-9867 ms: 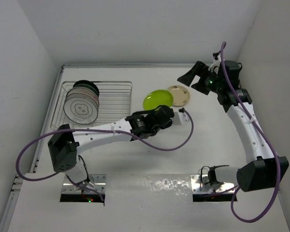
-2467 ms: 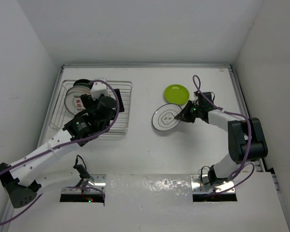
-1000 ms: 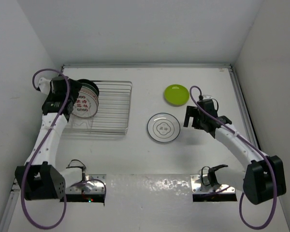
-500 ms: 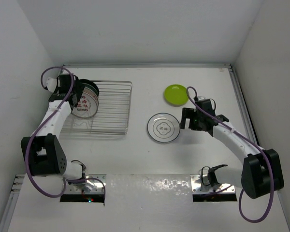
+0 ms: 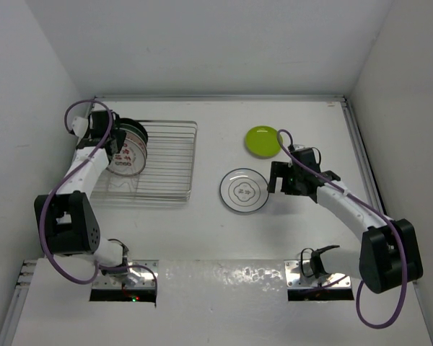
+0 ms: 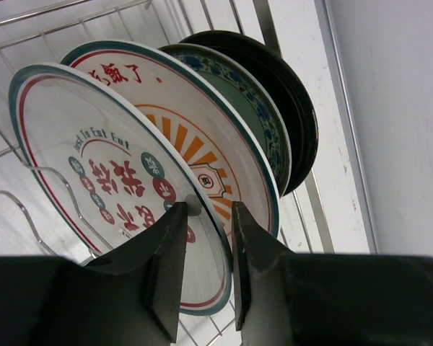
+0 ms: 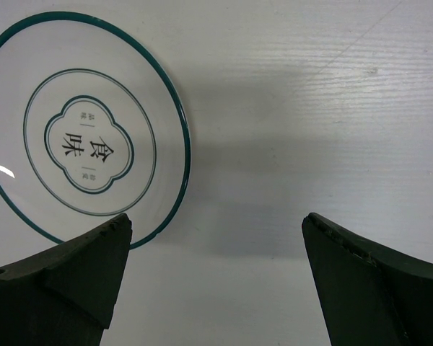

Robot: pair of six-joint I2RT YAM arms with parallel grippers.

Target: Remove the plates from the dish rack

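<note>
Left gripper (image 6: 208, 238): jaws drawn in to a narrow gap astride the rim of the front plate (image 6: 108, 180), one finger before its face, the other behind it. Cannot tell whether the pads actually clamp it.

Dish rack (image 5: 169, 158) sits at 9 o'clock on the table (image 5: 202, 238). Four plates stand on edge at its 9 o'clock end:
- front plate: white, teal rim with a thin red line, red Chinese characters, teal dots, and a curved line of small Latin letters in which "Eat" can be made out.
- second plate (image 6: 202, 137): white, teal rim, orange sunburst, small red emblem at centre, red Chinese characters near the top edge, the last reading "了".
- third plate (image 6: 263, 115): green with a blue patterned border. No legible writing.
- black plate (image 6: 292, 101): rearmost, plain.

Right gripper (image 5: 276, 180): jaws spread wide, nothing between them, held low over bare table.

White teal-rimmed plate (image 7: 86, 144) lies flat on the table at the gripper's 9 o'clock in the top view, apart from the fingers. A quatrefoil outline at its centre encloses "食味"; the smaller characters either side are too small to read.

Lime green plate (image 5: 263, 141) lies flat at that plate's 1 o'clock, near but not touching. No markings seen.
</note>
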